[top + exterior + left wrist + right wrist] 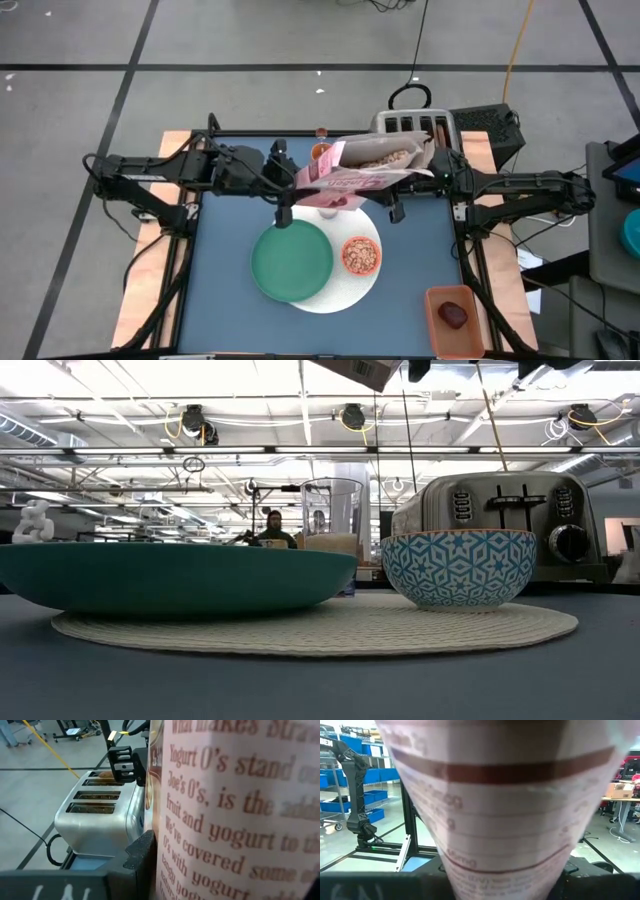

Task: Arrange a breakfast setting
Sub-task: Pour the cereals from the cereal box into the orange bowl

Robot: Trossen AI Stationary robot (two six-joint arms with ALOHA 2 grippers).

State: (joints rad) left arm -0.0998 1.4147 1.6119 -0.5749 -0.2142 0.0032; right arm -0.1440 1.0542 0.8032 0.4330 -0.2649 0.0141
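Note:
The pink cereal bag (pixel 355 178) hangs over the table's far middle, lying on its side, its open mouth (pixel 388 158) showing cereal. My left gripper (pixel 297 183) is shut on its left end and my right gripper (pixel 425 170) on its right end. Below lie the green plate (pixel 292 262) and the cereal-filled bowl (pixel 360 255), both on the white round placemat (pixel 335 298). The glass (pixel 330 520) stands behind them, hidden by the bag in the high view. An orange cup (pixel 320 151) stands at the far edge. My left gripper has the bag's printed side near its left end (pixel 167 845) between its fingers, one dark finger (pixel 142 852) lying against it. It comes in about level from the table's left. The bag is lifted clear of everything below. My right gripper holds the bag's right end by the open mouth (pixel 412 168), coming level from the table's right. In the right wrist view the bag's printed face (pixel 495 820) fills the picture and hides the fingers. The bag is clear of the table.
The silver four-slot toaster (pixel 412 125) stands at the far right, just behind the bag. A wooden tray (pixel 455 320) with a dark red thing in it sits at the near right corner. Bare blue table (pixel 225 320) lies near left.

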